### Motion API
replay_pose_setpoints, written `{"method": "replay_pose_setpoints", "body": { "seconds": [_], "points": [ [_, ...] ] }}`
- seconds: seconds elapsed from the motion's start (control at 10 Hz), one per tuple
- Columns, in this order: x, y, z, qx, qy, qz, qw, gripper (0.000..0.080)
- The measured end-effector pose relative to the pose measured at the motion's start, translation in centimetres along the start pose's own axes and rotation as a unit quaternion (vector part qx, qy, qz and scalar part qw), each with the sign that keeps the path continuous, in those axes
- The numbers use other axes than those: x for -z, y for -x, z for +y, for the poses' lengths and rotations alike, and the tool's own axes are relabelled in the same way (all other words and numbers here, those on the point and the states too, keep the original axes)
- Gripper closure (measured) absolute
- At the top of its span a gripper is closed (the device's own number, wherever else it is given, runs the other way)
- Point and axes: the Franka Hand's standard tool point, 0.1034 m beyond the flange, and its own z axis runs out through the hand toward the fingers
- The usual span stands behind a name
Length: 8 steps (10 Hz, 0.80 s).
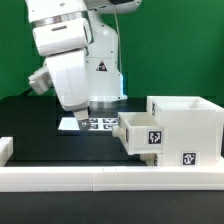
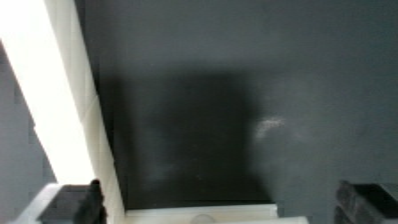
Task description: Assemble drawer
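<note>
The white drawer casing [image 1: 186,128] stands at the exterior view's right, with a tag low on its front. One shallow tray [image 1: 140,133] with a tag on its front sticks partly out of the casing's side facing the arm. I cannot make out a second tray in the exterior view. My gripper [image 1: 75,110] hangs low over the black table, next to the marker board [image 1: 97,124]. In the wrist view my gripper [image 2: 222,208] is open and holds nothing. A white strip [image 2: 54,110] runs past one finger [image 2: 71,205], and a white edge [image 2: 205,216] lies between the fingers. I cannot tell what they belong to.
A long low white rail [image 1: 100,176] runs along the table's front, with a short white end piece [image 1: 5,148] at the exterior view's left. The arm's body [image 1: 70,55] hides the table behind it.
</note>
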Motion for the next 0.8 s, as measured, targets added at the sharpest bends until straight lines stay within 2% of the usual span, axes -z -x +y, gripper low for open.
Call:
{"method": "replay_pose_setpoints", "body": {
  "seconds": [0.1, 0.4, 0.6, 0.8],
  "points": [
    [-0.3, -0.6, 0.0, -0.005, -0.003, 0.000, 1.000, 0.0151],
    [-0.4, -0.2, -0.1, -0.008, -0.003, 0.000, 1.000, 0.0151],
    [-1.3, 0.1, -0.4, 0.008, -0.005, 0.009, 1.000, 0.0151],
    [-1.2, -1.1, 0.5, 0.018, 0.000, 0.014, 1.000, 0.0151]
  ]
}}
